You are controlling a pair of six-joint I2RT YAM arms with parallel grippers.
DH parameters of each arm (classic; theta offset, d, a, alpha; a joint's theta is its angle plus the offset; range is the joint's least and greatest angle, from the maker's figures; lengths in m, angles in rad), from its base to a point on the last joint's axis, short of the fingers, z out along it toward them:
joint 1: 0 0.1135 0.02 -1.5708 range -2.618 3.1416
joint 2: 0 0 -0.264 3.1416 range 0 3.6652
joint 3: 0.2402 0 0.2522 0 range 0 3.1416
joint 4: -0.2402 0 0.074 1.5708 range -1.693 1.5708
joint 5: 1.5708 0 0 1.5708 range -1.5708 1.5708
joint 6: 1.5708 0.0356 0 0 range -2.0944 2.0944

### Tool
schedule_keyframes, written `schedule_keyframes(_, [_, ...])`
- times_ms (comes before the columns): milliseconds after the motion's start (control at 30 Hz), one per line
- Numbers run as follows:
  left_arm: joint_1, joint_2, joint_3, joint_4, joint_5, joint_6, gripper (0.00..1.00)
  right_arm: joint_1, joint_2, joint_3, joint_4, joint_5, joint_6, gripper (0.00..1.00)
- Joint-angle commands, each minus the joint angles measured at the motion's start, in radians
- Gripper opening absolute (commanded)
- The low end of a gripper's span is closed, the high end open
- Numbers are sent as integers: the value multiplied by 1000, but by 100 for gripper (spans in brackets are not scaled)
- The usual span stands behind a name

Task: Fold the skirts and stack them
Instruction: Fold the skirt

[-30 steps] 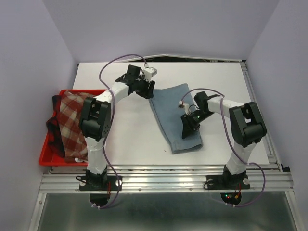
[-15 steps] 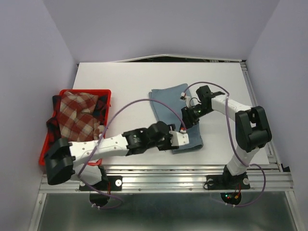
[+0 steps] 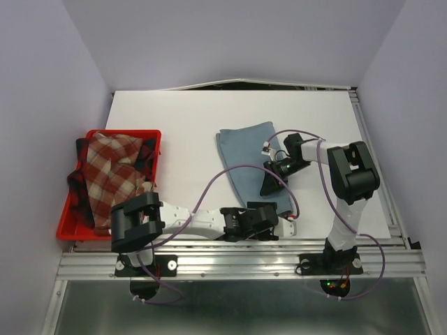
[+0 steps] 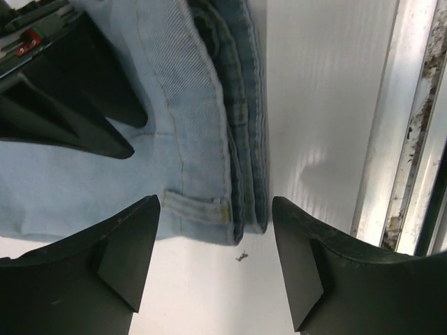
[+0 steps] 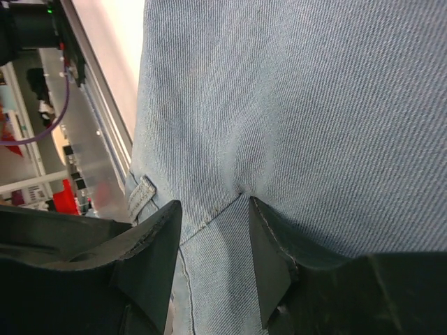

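Centre-right before me, the light blue denim skirt (image 3: 241, 153) lies flat, folded into a long slanted strip. Far left, the brick-red and cream check skirt (image 3: 112, 167) sits crumpled atop the red and navy plaid skirt (image 3: 78, 199).

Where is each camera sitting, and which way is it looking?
Top camera: up high behind the robot, looking down on the table; left arm and right arm show.
Left wrist camera: looks down past the left tool at a corner of the blue skirt.
Right wrist camera: close over that skirt, right tool touching it.
Shared: all three see the blue skirt.
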Motion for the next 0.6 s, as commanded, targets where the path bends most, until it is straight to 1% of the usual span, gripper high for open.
schedule_keyframes(0, [-32,33,50,45,-6,-39,77,3,47,-14,71,33,0,49])
schedule_keyframes(67, [-34,40,53,44,13,-43,77,3,51,-16,80,29,2,49])
schedule_keyframes(133, [-37,71,57,45,1,-52,78,3,56,-19,80,23,0,49])
schedule_keyframes(300, [-36,146,67,53,-80,-60,75,3,57,-36,80,17,-9,49])
schedule_keyframes(433, [-29,195,59,63,-136,-59,72,3,65,-55,80,15,-18,49])
schedule_keyframes(500, [-25,221,57,65,-162,-63,67,3,73,-66,80,18,-26,48])
schedule_keyframes(533, [-25,221,56,65,-168,-63,67,3,73,-66,80,17,-26,48])
schedule_keyframes(567, [-26,226,50,67,-179,-63,64,3,79,-71,80,15,-26,48])
